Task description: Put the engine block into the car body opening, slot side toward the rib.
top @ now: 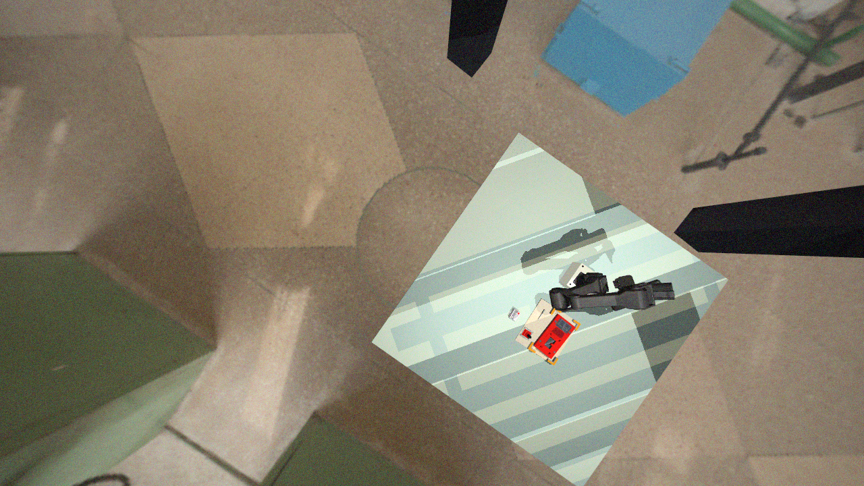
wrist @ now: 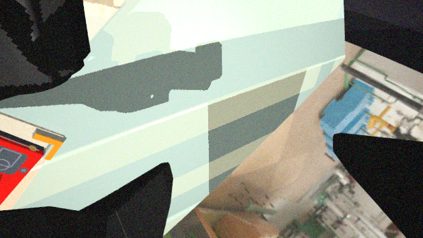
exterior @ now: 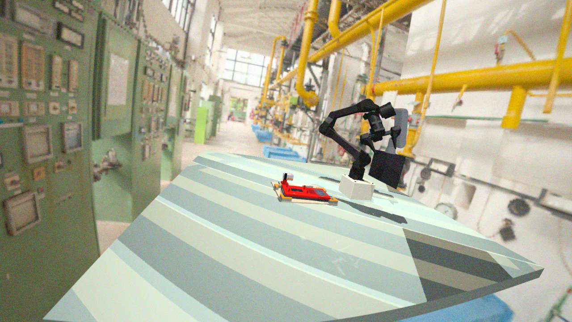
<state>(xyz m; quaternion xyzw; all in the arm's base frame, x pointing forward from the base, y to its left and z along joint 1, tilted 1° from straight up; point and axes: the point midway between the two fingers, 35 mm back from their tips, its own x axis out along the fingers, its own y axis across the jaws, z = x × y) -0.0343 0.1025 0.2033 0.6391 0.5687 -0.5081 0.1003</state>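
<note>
The red car body (top: pixel 561 331) (exterior: pixel 308 193) (wrist: pixel 10 172) lies flat between orange corner brackets on a beige board (top: pixel 539 314). Its dark opening (top: pixel 550 342) is too small to read, so I cannot tell whether a block sits in it. A small red and black part (top: pixel 526 333) (exterior: pixel 284 179) stands at the board's far corner. A small grey and white block (top: pixel 513 313) lies on the table just off the board. I cannot tell which is the engine block. My gripper (exterior: pixel 384 148) (wrist: pixel 252 157) is open and empty, high above the table and well away from the car body.
The arm's white base (top: pixel 570 275) (exterior: pixel 355 188) stands close to the board. Orange brackets (top: pixel 552 361) (wrist: pixel 54 145) stick up at the car body's corners. My arm (top: pixel 604 300) (exterior: pixel 342 137) reaches up and over. Black pillars (top: pixel 779 223) (exterior: pixel 388 168) stand beyond the table edge.
</note>
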